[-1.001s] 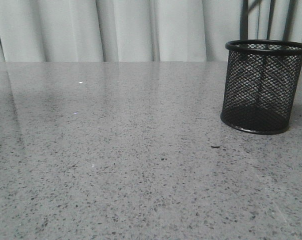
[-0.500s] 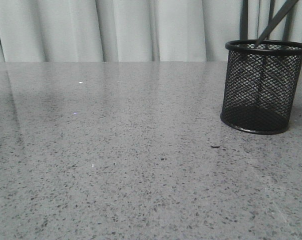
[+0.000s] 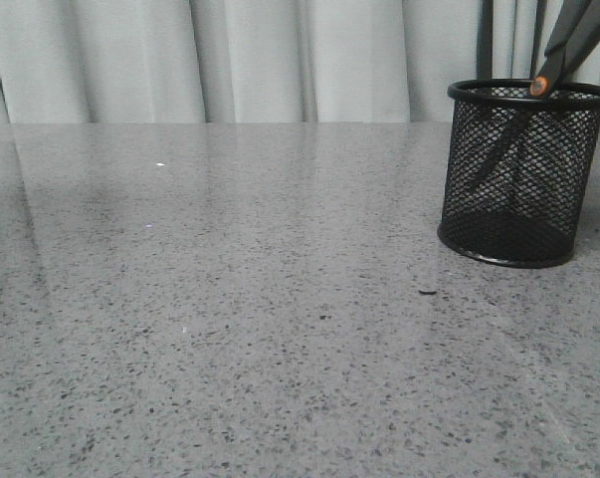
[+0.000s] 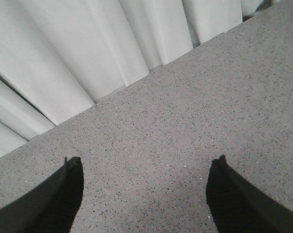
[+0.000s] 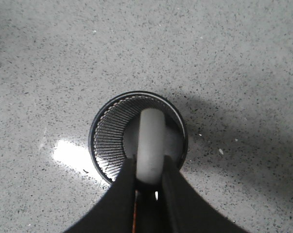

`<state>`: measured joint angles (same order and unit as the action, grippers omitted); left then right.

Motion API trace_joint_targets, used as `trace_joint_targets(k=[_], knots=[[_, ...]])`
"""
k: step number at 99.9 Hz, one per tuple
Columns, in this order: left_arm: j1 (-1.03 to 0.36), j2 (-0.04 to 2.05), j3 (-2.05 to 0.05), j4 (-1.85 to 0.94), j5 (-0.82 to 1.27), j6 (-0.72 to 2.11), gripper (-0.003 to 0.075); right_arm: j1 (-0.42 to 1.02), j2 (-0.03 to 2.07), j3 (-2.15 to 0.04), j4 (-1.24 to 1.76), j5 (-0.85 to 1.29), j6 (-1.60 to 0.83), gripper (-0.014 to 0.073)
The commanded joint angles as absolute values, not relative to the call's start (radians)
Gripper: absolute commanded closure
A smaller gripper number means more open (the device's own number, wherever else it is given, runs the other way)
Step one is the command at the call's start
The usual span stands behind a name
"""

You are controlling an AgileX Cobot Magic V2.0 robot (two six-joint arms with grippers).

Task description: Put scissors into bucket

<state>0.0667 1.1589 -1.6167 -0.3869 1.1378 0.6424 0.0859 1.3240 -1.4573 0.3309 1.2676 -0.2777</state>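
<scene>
Scissors (image 3: pixel 563 50) now lowered with blades inside the bucket (image 3: pixel 523 174), handles above its rim, right gripper (image 5: pixel 148 182) clamped on them over the bucket, left gripper (image 4: pixel 144 194) spread apart above bare table (image 3: pixel 230 299), curtain (image 3: pixel 230 60) behind

Readable text: none in any view.
bucket (image 3: pixel 526 171): plain black mesh, no label or brand to be seen.
scissors (image 3: pixel 568 45): dark handles with orange lining, no marking legible.
surface (image 3: pixel 240 319): speckled grey, no print or sign.
curtain (image 3: pixel 230 60): plain pale folds, no lettering.
</scene>
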Motion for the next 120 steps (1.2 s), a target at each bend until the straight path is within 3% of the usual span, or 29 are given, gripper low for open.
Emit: trace_joint_targets(k=[1,25,54,86,120], knots=[[0.070,1.141,-1.649,-0.422,1.080,0.631,0.0227,0.087,1.315,-1.486,0.342,1.273,-0.282,0.0642],[0.070,1.141,-1.649,-0.422,1.080,0.631,0.0228,0.087,1.319,-1.486,0.342,1.274,-0.282,0.0631],[0.070,1.141,-1.649,-0.422,1.080,0.631,0.0228,0.087,1.318,-1.486,0.319,1.286,-0.282,0.0375],[0.070,1.141,-1.649,-0.422,1.082,0.631,0.0228,0.085,1.275,-1.548,0.224,1.257,-0.282,0.0372],[0.070,1.141,-1.649,-0.424,1.083,0.631,0.0230,0.085,1.171,-1.587,0.242,1.061,-0.282,0.0373]])
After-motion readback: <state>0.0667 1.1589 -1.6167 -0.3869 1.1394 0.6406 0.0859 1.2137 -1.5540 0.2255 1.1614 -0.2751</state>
